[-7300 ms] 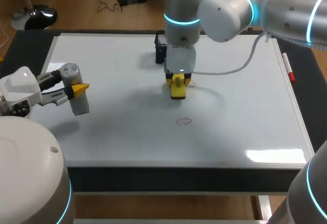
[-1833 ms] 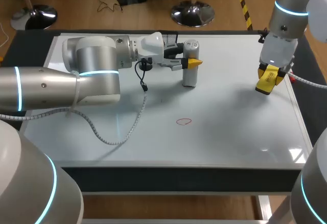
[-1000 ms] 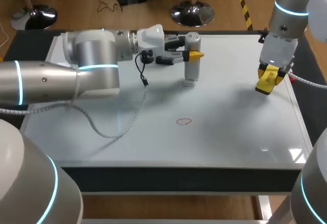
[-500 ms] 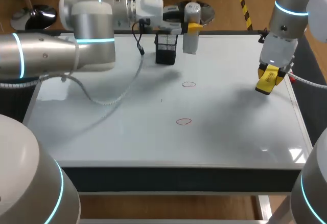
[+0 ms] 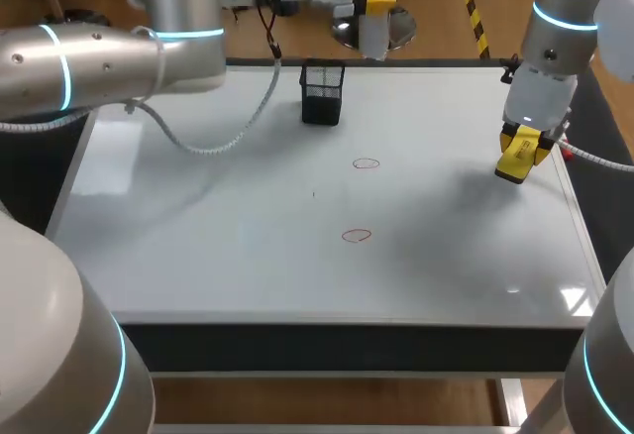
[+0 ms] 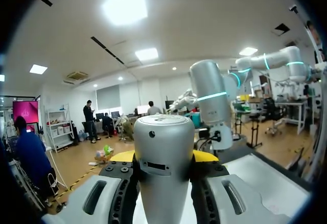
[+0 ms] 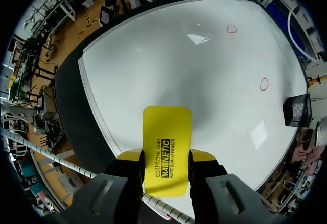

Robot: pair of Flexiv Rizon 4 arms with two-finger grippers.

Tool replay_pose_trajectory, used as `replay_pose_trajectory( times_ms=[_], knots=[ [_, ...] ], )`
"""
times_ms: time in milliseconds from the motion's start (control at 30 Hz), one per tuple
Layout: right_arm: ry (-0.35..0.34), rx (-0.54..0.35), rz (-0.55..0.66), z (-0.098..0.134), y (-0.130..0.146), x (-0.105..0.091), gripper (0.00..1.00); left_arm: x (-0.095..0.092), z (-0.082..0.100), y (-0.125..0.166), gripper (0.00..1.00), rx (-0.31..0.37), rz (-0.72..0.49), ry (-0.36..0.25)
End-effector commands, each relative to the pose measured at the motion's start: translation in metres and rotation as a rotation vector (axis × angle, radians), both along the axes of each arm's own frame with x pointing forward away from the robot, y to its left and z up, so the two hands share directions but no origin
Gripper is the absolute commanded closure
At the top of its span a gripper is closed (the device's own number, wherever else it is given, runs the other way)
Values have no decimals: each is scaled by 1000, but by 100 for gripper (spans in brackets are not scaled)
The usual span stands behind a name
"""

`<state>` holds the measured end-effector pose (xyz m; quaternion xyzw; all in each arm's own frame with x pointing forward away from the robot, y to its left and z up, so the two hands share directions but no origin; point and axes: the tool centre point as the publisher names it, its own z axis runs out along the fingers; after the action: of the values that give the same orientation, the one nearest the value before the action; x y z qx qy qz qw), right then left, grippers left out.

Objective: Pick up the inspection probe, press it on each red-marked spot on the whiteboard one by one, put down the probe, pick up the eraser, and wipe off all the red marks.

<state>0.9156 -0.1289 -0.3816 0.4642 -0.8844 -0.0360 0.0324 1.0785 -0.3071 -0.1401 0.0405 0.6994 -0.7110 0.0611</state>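
Well, the left gripper point(image 6: 163, 157) pinches the probe point(image 6: 164, 132), not put down yet — the right gripper point(image 7: 166, 157) pinches the eraser point(image 7: 167, 127), and both red marks point(image 7: 263, 84) to the left of it wait for wiping.

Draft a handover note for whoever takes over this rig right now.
Left gripper shut on the inspection probe, held high past the far edge of the whiteboard. Right gripper shut on the yellow eraser, over the board's right side. Two red marks, far and near, both unwiped. To do: put the probe down, wipe both marks. Whether either mark was pressed can't be told from here.
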Motion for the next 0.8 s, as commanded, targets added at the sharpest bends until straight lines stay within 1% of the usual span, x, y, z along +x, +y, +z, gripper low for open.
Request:
replay_pose_trajectory(
  times_ms=[33,167,233,433,600,800],
  knots=[
    [1,-2,2,1,-1,1,100,22,-2,-4,100,14,-107,10],
    [1,-2,2,1,-1,1,100,34,-5,-6,100,36,-102,11],
    [1,-2,2,1,-1,1,100,39,-6,-6,100,25,-102,27],
    [1,-2,2,1,-1,1,100,51,-11,-7,100,27,-102,44],
    [1,-2,2,1,-1,1,100,56,-14,-9,100,22,-103,67],
    [1,-2,2,1,-1,1,100,57,-15,-9,100,24,-108,75]
  ],
)
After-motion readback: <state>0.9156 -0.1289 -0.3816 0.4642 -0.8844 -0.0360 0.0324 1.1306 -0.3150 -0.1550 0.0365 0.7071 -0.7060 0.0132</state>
